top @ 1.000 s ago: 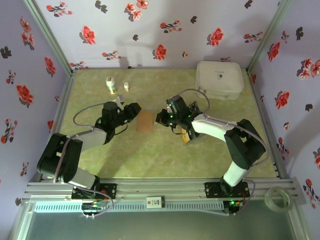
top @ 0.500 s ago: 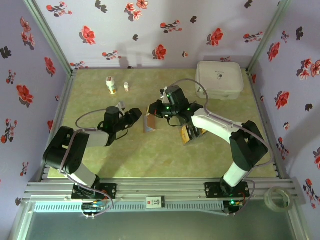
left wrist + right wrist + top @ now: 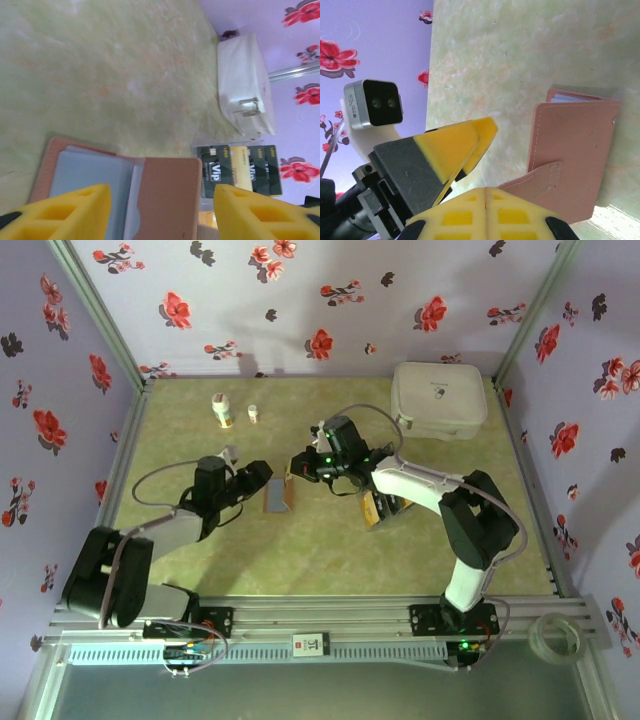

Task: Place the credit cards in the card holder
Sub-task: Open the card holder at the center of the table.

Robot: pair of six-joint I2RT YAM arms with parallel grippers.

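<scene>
The card holder (image 3: 277, 497) lies open on the green table between the two arms, with its pale grey-blue inside (image 3: 90, 172) up and one reddish-brown flap (image 3: 165, 192) turned over. My left gripper (image 3: 258, 478) is open, and its yellow fingers (image 3: 60, 212) straddle the holder. My right gripper (image 3: 486, 192) is shut at the holder's far side, with its tips against the brown tab (image 3: 540, 180). I cannot tell whether that tab is pinched. The credit cards (image 3: 239, 169), black and tan, lie fanned to the right (image 3: 380, 508), partly under my right arm.
A large white rounded case (image 3: 440, 398) sits at the back right corner. Two small bottles (image 3: 222, 410) stand at the back left. Floral walls and a metal frame (image 3: 120, 455) close in the table on three sides.
The holder has gone from lying shut, brown side up, to open with its grey inside showing. My right gripper moved left to the holder. My left gripper widened and drew back slightly.
</scene>
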